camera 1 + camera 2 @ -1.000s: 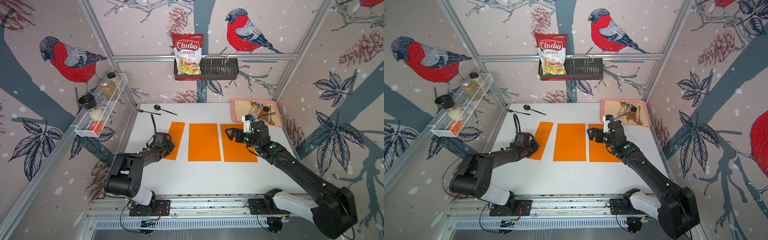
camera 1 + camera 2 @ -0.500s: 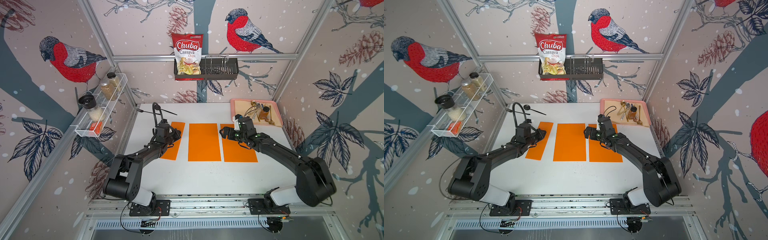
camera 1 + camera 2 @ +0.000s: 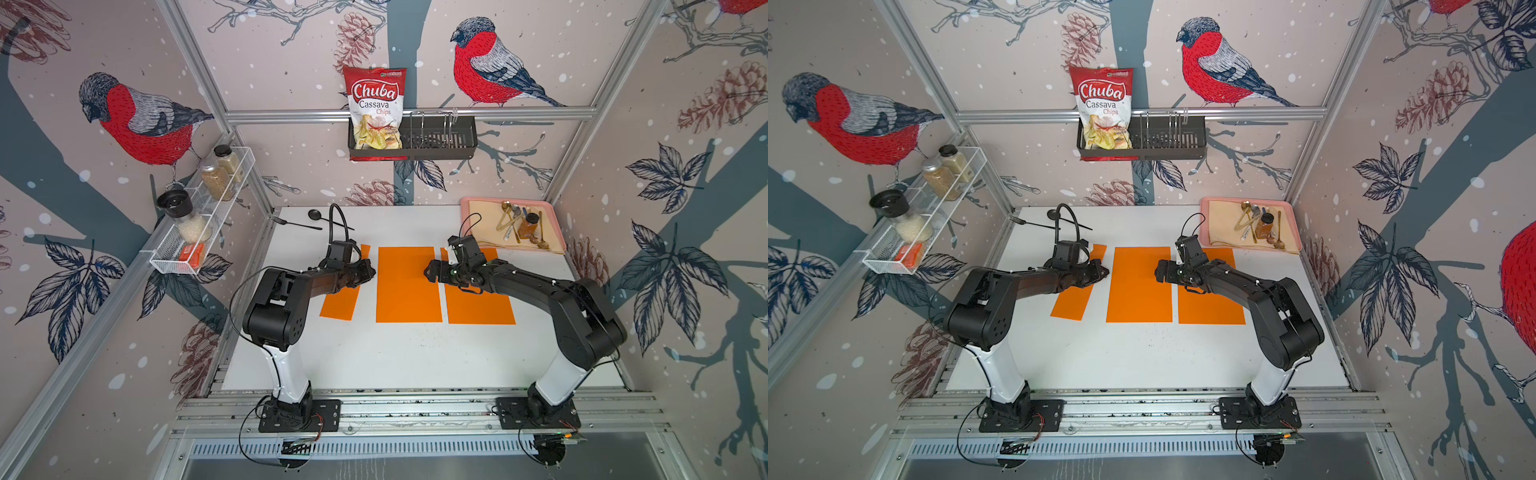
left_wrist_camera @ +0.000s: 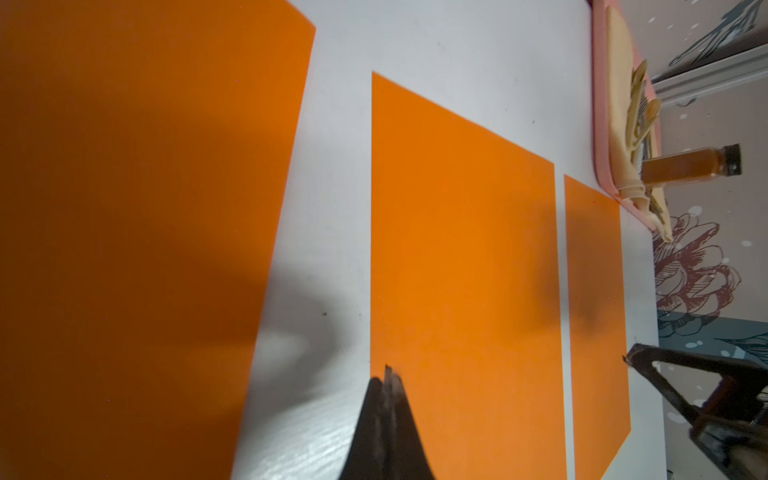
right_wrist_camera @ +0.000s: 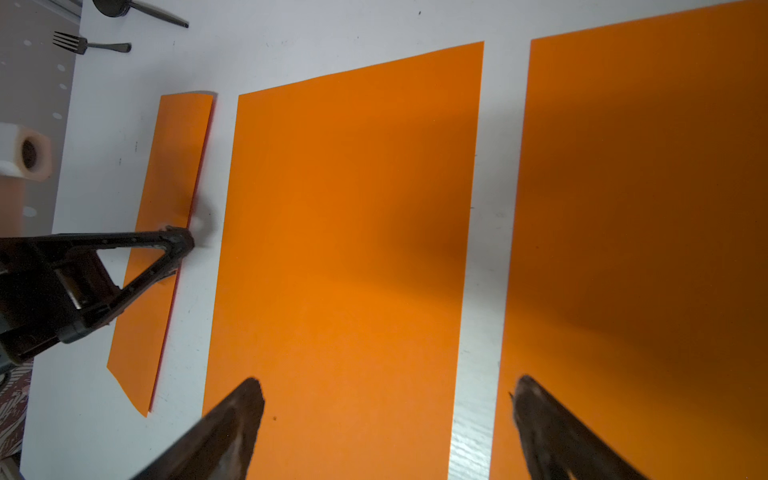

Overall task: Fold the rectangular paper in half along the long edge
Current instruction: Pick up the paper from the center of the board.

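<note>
On the white counter (image 3: 415, 357) three orange papers lie side by side: a narrow folded paper (image 3: 338, 305) at left, a flat middle sheet (image 3: 407, 286) and a flat right sheet (image 3: 478, 307). The left gripper (image 3: 370, 272), pressed together, is at the folded paper's right edge. The right gripper (image 3: 430, 272), spread wide and holding nothing, hangs over the middle sheet's right edge. Farther back lie a pink tray (image 3: 490, 200), a black spoon (image 3: 314, 215) and a fork (image 3: 297, 225).

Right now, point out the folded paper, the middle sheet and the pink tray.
folded paper (image 3: 340, 304): in a top view, its near end.
middle sheet (image 3: 408, 286): in a top view, its centre.
pink tray (image 3: 1204, 226): in a top view, its left rim.
</note>
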Controlling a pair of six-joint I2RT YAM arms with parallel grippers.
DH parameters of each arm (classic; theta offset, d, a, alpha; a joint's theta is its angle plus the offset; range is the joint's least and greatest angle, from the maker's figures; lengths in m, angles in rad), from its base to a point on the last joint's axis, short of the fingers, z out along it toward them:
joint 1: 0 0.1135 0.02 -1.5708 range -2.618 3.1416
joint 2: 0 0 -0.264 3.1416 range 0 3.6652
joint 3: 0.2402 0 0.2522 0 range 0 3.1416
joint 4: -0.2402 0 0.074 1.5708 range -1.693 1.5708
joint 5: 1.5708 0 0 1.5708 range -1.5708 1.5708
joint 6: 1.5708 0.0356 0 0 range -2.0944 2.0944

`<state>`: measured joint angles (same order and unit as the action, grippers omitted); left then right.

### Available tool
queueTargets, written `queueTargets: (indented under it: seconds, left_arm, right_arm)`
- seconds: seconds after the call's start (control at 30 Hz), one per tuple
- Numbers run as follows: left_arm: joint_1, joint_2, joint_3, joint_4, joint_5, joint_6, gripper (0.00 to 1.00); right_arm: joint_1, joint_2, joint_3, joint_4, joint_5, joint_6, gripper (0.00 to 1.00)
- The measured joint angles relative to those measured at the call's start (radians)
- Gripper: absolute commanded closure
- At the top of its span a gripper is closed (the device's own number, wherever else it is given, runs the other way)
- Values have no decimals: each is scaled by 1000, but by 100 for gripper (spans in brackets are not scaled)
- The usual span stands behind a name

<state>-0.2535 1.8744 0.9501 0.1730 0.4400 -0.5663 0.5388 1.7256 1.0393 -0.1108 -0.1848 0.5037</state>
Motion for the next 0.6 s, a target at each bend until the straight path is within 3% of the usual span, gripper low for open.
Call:
queueTargets:
  seconds: [0.6]
  left_arm:
    - [-33,17,39,-109,-52,16,100]
  right_arm:
    - [4,89,13,50,-35,3,5]
